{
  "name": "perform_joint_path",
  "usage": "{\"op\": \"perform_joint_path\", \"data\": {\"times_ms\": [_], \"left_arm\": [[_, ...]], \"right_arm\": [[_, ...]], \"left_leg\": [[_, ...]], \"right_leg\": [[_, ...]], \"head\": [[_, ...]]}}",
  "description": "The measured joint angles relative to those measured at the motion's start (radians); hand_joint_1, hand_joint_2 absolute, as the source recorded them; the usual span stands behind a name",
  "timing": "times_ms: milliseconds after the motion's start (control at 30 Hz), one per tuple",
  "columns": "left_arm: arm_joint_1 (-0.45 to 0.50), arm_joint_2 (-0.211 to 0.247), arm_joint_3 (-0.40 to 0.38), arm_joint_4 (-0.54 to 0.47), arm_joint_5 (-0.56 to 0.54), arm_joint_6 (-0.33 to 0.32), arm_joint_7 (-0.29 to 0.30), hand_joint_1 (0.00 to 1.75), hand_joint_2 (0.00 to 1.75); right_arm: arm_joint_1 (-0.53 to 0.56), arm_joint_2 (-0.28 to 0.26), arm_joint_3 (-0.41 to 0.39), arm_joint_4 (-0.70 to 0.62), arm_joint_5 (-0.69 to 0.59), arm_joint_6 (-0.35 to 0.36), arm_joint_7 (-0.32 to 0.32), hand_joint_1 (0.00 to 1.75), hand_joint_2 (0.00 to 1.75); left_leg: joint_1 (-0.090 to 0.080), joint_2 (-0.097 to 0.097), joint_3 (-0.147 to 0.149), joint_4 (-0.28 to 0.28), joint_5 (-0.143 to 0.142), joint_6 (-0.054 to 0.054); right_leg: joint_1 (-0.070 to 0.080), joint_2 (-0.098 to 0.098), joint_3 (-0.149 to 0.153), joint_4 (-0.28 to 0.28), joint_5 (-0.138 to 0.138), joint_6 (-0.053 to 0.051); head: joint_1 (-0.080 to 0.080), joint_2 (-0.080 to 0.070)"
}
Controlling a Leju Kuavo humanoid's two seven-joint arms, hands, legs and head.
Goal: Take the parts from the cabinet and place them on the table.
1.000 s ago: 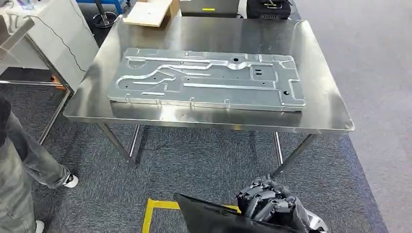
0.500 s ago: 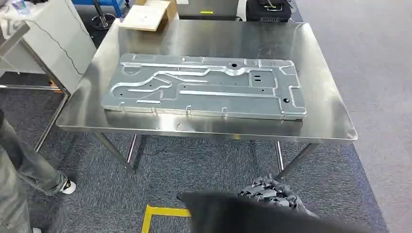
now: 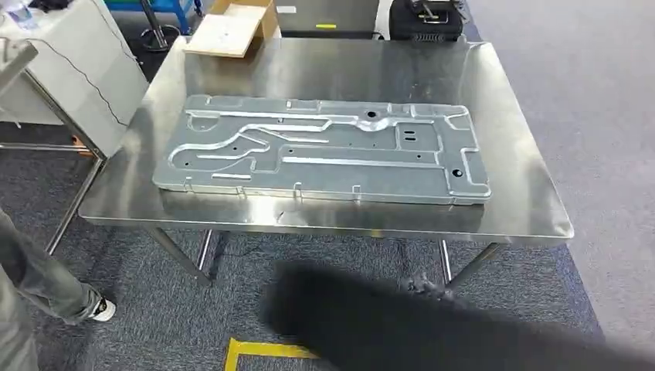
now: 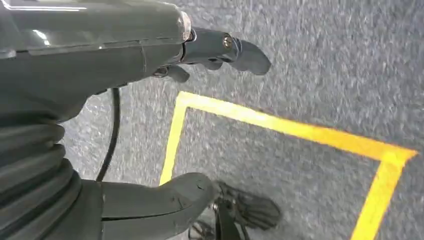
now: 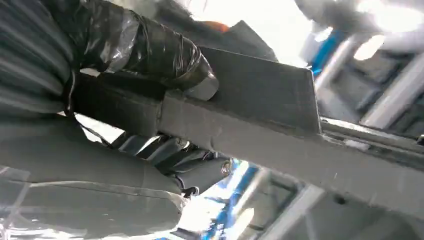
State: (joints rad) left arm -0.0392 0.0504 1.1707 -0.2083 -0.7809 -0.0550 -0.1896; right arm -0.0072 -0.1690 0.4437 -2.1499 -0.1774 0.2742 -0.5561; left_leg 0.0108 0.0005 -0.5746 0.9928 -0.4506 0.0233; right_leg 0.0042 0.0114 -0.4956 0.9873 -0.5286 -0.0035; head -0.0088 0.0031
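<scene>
A large stamped grey metal panel (image 3: 324,151) lies flat on the steel table (image 3: 517,212). Below the table's near edge a dark flat part (image 3: 402,325) shows as a blur. My right hand (image 3: 423,286) peeks out just behind its upper edge. In the right wrist view my right hand (image 5: 125,100) grips this dark part (image 5: 260,115), with the thumb on one face and the fingers (image 5: 195,170) under it. My left hand (image 4: 75,75) hangs over the grey carpet, fingers (image 4: 235,50) and thumb (image 4: 160,200) apart, holding nothing.
A person's legs (image 3: 39,278) stand at the left by the table's corner. A white bench (image 3: 77,69) is at the back left, a cardboard box (image 3: 232,31) on the table's far edge, a black case (image 3: 429,19) behind. Yellow floor tape (image 3: 263,352) lies below.
The whole view has shifted, so the camera moved. The dark part has risen in the picture, blurred, and now covers most of my right hand. The person's legs have drawn left.
</scene>
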Motion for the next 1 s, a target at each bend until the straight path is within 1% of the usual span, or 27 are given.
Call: {"op": "perform_joint_path", "data": {"times_ms": [33, 67, 100, 133, 167, 200, 233, 267, 300, 333, 367, 400, 467, 500, 533, 567, 600, 667, 700, 733, 767, 800, 833, 867, 900, 933, 1000], "left_arm": [[-0.004, 0.000, -0.001, 0.000, -0.009, -0.005, -0.003, 0.00, 1.75], [-0.010, 0.000, -0.001, 0.000, -0.014, -0.009, -0.006, 0.00, 1.75], [-0.015, 0.000, -0.001, 0.000, -0.016, -0.011, -0.006, 0.00, 1.75], [-0.018, 0.000, -0.001, 0.000, -0.016, -0.012, -0.006, 0.00, 1.75], [-0.018, 0.000, -0.001, 0.000, -0.017, -0.012, -0.006, 0.00, 1.75], [-0.016, 0.000, -0.001, 0.000, -0.018, -0.012, -0.006, 0.00, 1.75], [-0.015, 0.000, -0.001, 0.000, -0.021, -0.014, -0.008, 0.00, 1.75], [-0.015, 0.000, -0.001, 0.000, -0.029, -0.021, -0.011, 0.00, 1.75], [-0.016, 0.000, -0.002, 0.000, -0.039, -0.027, -0.015, 0.00, 1.75], [-0.017, 0.000, -0.004, 0.000, -0.049, -0.033, -0.016, 0.00, 1.75], [-0.019, 0.000, -0.007, 0.000, -0.059, -0.037, -0.016, 0.00, 1.75], [-0.024, 0.000, -0.011, 0.000, -0.068, -0.040, -0.015, 0.00, 1.75], [-0.028, 0.000, -0.020, 0.000, -0.082, -0.042, -0.015, 0.00, 1.75], [-0.028, 0.000, -0.025, 0.000, -0.091, -0.042, -0.015, 0.00, 1.75], [-0.031, 0.004, -0.027, 0.000, -0.099, -0.042, -0.015, 0.00, 1.75], [-0.034, 0.003, -0.030, 0.000, -0.105, -0.043, -0.016, 0.00, 1.75], [-0.038, 0.005, -0.034, 0.000, -0.112, -0.044, -0.016, 0.00, 1.75], [-0.040, 0.007, -0.039, 0.000, -0.122, -0.047, -0.014, 0.00, 1.75], [-0.039, 0.007, -0.044, 0.000, -0.124, -0.048, -0.012, 0.00, 1.75], [-0.040, 0.007, -0.048, 0.000, -0.130, -0.050, -0.012, 0.00, 1.75], [-0.041, 0.008, -0.050, 0.000, -0.132, -0.051, -0.012, 0.00, 1.75], [-0.042, 0.008, -0.051, 0.000, -0.135, -0.053, -0.012, 0.00, 1.75], [-0.044, 0.009, -0.051, 0.000, -0.140, -0.056, -0.014, 0.00, 1.75], [-0.045, 0.011, -0.052, 0.000, -0.141, -0.058, -0.018, 0.00, 1.75], [-0.047, 0.011, -0.052, 0.000, -0.141, -0.061, -0.019, 0.00, 1.75], [-0.051, 0.011, -0.052, 0.000, -0.143, -0.062, -0.021, 0.00, 1.75], [-0.051, 0.014, -0.052, 0.000, -0.145, -0.062, -0.025, 0.00, 1.75]], "right_arm": [[-0.044, 0.007, 0.000, 0.021, 0.000, -0.025, 0.023, 1.75, 1.75], [-0.081, 0.011, 0.000, 0.037, -0.003, -0.044, 0.034, 1.75, 1.75], [-0.104, 0.011, 0.000, 0.048, -0.005, -0.052, 0.039, 1.75, 1.75], [-0.123, 0.014, -0.002, 0.062, -0.011, -0.058, 0.045, 1.75, 1.75], [-0.136, 0.016, -0.004, 0.074, -0.013, -0.059, 0.049, 1.75, 1.75], [-0.144, 0.016, -0.005, 0.083, -0.013, -0.060, 0.049, 1.75, 1.75], [-0.153, 0.016, -0.008, 0.091, -0.005, -0.074, 0.059, 1.75, 1.75], [-0.164, 0.016, -0.016, 0.103, 0.017, -0.105, 0.070, 1.75, 1.75], [-0.181, 0.009, -0.035, 0.125, 0.044, -0.143, 0.072, 1.75, 1.75], [-0.209, -0.003, -0.062, 0.158, 0.075, -0.175, 0.068, 1.75, 1.75], [-0.250, -0.016, -0.103, 0.215, 0.128, -0.204, 0.068, 1.75, 1.75], [-0.297, -0.034, -0.146, 0.272, 0.196, -0.230, 0.070, 1.75, 1.75], [-0.397, -0.064, -0.216, 0.396, 0.349, -0.288, 0.104, 1.75, 1.75], [-0.457, -0.084, -0.237, 0.473, 0.461, -0.327, 0.132, 1.75, 1.75], [-0.515, -0.095, -0.239, 0.534, 0.565, -0.359, 0.161, 1.75, 1.75], [-0.571, -0.104, -0.236, 0.593, 0.654, -0.384, 0.186, 1.75, 1.75], [-0.637, -0.108, -0.219, 0.671, 0.754, -0.403, 0.218, 1.75, 1.75], [-0.754, -0.108, -0.168, 0.808, 0.925, -0.408, 0.266, 1.75, 1.75], [-0.806, -0.104, -0.133, 0.870, 0.993, -0.408, 0.282, 1.75, 1.75], [-0.850, -0.098, -0.079, 0.944, 1.072, -0.409, 0.298, 1.75, 1.75], [-0.892, -0.087, -0.033, 1.001, 1.121, -0.411, 0.310, 1.75, 1.75], [-0.925, -0.071, 0.012, 1.060, 1.164, -0.416, 0.320, 1.75, 1.75], [-0.966, -0.047, 0.066, 1.126, 1.200, -0.418, 0.326, 1.75, 1.75], [-0.995, -0.032, 0.103, 1.171, 1.217, -0.419, 0.329, 1.75, 1.75], [-1.027, -0.021, 0.139, 1.215, 1.228, -0.420, 0.331, 1.75, 1.75], [-1.050, -0.005, 0.179, 1.257, 1.241, -0.418, 0.334, 1.75, 1.75], [-1.071, 0.018, 0.224, 1.311, 1.246, -0.417, 0.323, 1.75, 1.75]], "left_leg": [[0.003, 0.003, 0.008, -0.007, 0.002, 0.003], [0.005, 0.004, 0.013, -0.008, -0.001, 0.010], [0.004, 0.005, 0.015, -0.008, -0.004, 0.013], [0.004, 0.004, 0.019, -0.007, -0.008, 0.017], [0.004, 0.003, 0.023, -0.007, -0.012, 0.017], [0.004, 0.001, 0.029, -0.006, -0.018, 0.017], [0.004, -0.001, 0.039, -0.006, -0.025, 0.015], [0.004, -0.002, 0.050, -0.006, -0.032, 0.013], [0.005, -0.004, 0.065, -0.006, -0.041, 0.009], [0.005, -0.005, 0.077, -0.006, -0.049, 0.004], [0.002, -0.005, 0.080, -0.011, -0.054, -0.001], [0.000, -0.006, 0.080, -0.004, -0.057, -0.006], [0.003, -0.004, 0.075, -0.015, -0.053, -0.015], [0.001, -0.002, 0.077, -0.017, -0.054, -0.020], [0.001, -0.001, 0.075, -0.010, -0.066, -0.025], [0.001, -0.001, 0.061, 0.023, -0.082, -0.027], [0.003, -0.002, 0.021, 0.098, -0.117, -0.029], [0.003, -0.002, -0.081, 0.271, -0.173, -0.035], [0.003, -0.002, -0.117, 0.318, -0.175, -0.035], [0.003, -0.002, -0.131, 0.316, -0.150, -0.035], [0.003, -0.002, -0.121, 0.265, -0.100, -0.033], [0.003, -0.001, -0.096, 0.192, -0.044, -0.029], [0.001, -0.001, -0.056, 0.076, 0.030, -0.021], [-0.003, -0.001, -0.039, 0.038, 0.036, -0.012], [-0.009, 0.000, -0.036, 0.028, 0.041, -0.012], [-0.009, -0.001, -0.029, 0.012, 0.028, -0.010], [-0.009, -0.007, -0.031, 0.008, 0.027, -0.007]], "right_leg": [[-0.006, -0.001, -0.002, 0.014, -0.008, 0.004], [-0.007, -0.005, -0.023, 0.059, -0.029, 0.011], [-0.010, -0.006, -0.057, 0.123, -0.057, 0.016], [-0.013, -0.006, -0.115, 0.225, -0.095, 0.022], [-0.015, -0.006, -0.166, 0.304, -0.118, 0.026], [-0.018, -0.006, -0.200, 0.344, -0.111, 0.030], [-0.021, -0.007, -0.206, 0.324, -0.071, 0.032], [-0.023, -0.007, -0.189, 0.269, -0.019, 0.032], [-0.024, -0.007, -0.155, 0.171, 0.052, 0.031], [-0.023, -0.008, -0.124, 0.082, 0.110, 0.027], [-0.018, -0.008, -0.110, 0.065, 0.095, 0.023], [-0.013, -0.009, -0.102, 0.039, 0.096, 0.018], [-0.010, -0.009, -0.102, 0.031, 0.086, 0.008], [-0.012, -0.006, -0.103, 0.027, 0.087, 0.003], [-0.025, -0.008, -0.097, 0.016, 0.091, -0.004], [-0.023, -0.008, -0.094, 0.013, 0.090, -0.010], [-0.022, -0.009, -0.094, 0.013, 0.088, -0.014], [-0.019, -0.009, -0.093, 0.014, 0.084, -0.020], [-0.017, -0.008, -0.092, 0.016, 0.082, -0.023], [-0.015, -0.006, -0.088, 0.018, 0.077, -0.023], [-0.014, -0.005, -0.082, 0.020, 0.072, -0.023], [-0.012, -0.005, -0.074, 0.020, 0.066, -0.022], [-0.010, -0.005, -0.062, 0.020, 0.059, -0.021], [-0.011, -0.005, -0.058, 0.016, 0.054, -0.018], [-0.005, -0.005, -0.061, 0.019, 0.054, -0.015], [-0.006, -0.006, -0.067, 0.019, 0.055, -0.011], [-0.006, -0.011, -0.066, 0.013, 0.054, -0.004]], "head": [[0.000, 0.000], [0.001, 0.000], [0.000, 0.000], [0.000, 0.000], [0.001, 0.000], [0.000, 0.000], [0.000, 0.000], [0.000, 0.000], [0.000, 0.000], [0.001, 0.000], [0.000, 0.000], [0.001, 0.000], [0.001, 0.000], [0.001, 0.000], [0.000, 0.000], [0.001, 0.000], [0.000, 0.000], [0.000, 0.000], [0.000, 0.000], [0.000, 0.000], [0.000, 0.000], [0.000, 0.000], [0.000, 0.000], [0.000, 0.000], [0.000, 0.000], [-0.001, 0.000], [0.000, 0.000]]}}
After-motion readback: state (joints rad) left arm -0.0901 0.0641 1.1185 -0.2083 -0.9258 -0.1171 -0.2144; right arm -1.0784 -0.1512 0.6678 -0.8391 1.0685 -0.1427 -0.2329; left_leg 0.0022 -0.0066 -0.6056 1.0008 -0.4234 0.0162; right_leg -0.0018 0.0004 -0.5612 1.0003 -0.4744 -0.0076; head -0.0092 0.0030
